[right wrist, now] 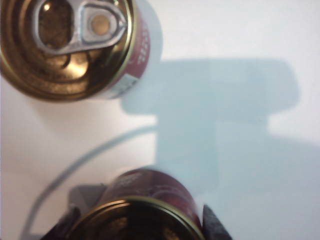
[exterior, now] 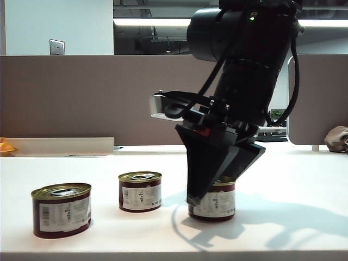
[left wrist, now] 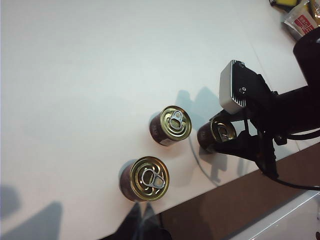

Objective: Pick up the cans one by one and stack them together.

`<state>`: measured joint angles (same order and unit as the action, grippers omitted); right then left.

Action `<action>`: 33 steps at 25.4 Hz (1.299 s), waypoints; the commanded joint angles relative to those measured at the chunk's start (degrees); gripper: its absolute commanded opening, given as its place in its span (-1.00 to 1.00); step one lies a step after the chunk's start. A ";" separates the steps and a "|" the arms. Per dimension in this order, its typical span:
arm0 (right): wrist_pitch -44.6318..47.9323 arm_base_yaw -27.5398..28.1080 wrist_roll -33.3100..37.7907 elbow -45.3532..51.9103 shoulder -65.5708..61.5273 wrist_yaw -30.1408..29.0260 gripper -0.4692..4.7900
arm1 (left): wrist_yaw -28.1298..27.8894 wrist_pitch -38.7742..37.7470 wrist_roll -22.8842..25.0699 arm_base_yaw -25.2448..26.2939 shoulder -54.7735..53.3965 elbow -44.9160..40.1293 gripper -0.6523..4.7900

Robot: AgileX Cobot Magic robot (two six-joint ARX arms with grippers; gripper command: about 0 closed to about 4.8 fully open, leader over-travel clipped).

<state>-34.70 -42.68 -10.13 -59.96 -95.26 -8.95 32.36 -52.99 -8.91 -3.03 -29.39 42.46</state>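
Three cans stand apart on the white table, none stacked: a left can point(exterior: 61, 211), a middle can point(exterior: 140, 192) and a right can point(exterior: 217, 202), each maroon with a gold lid. My right gripper point(exterior: 211, 191) reaches down over the right can point(right wrist: 145, 210), one finger on each side, and both fingers are closed on it. That can still sits on the table. The middle can point(right wrist: 67, 45) is just to its left. My left gripper point(left wrist: 142, 220) hovers high off to the side of the nearest can point(left wrist: 150, 178), its fingertips together and holding nothing.
A brown partition runs behind the table. An orange object point(exterior: 5, 147) lies at the far left edge and a crumpled beige thing point(exterior: 337, 138) at the far right. Snack packets point(left wrist: 300, 20) lie in a far corner. The table's front edge point(exterior: 174, 253) is close to the cans.
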 commanded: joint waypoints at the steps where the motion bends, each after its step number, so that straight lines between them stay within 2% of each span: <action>1: -2.93 0.00 0.07 -2.58 0.07 0.13 -0.30 | 0.22 0.39 -0.13 0.04 0.07 0.20 -0.78; 11: -5.20 0.02 0.04 -13.66 0.07 -0.15 -0.30 | 0.22 1.42 -0.15 0.04 0.07 0.20 -0.78; 17: -2.23 -2.03 0.00 -14.56 -0.28 -1.73 -0.29 | 0.00 2.78 -1.03 0.07 0.07 0.20 -0.78; 21: 0.96 -5.75 0.00 -14.73 -3.13 -1.03 -0.29 | -0.15 2.86 -1.01 0.07 0.07 0.20 -0.78; 30: -0.44 -5.79 0.00 -18.29 -9.14 -0.98 -0.29 | -0.22 2.47 -1.01 0.07 0.24 0.20 -0.78; 33: -1.64 -5.81 -0.87 -18.27 -9.70 2.47 -0.29 | -0.20 2.47 -1.01 0.07 0.24 0.20 -0.78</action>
<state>-36.05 -48.45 -10.59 -78.06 -104.97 -7.51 32.10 -50.83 -9.96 -3.03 -29.15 42.46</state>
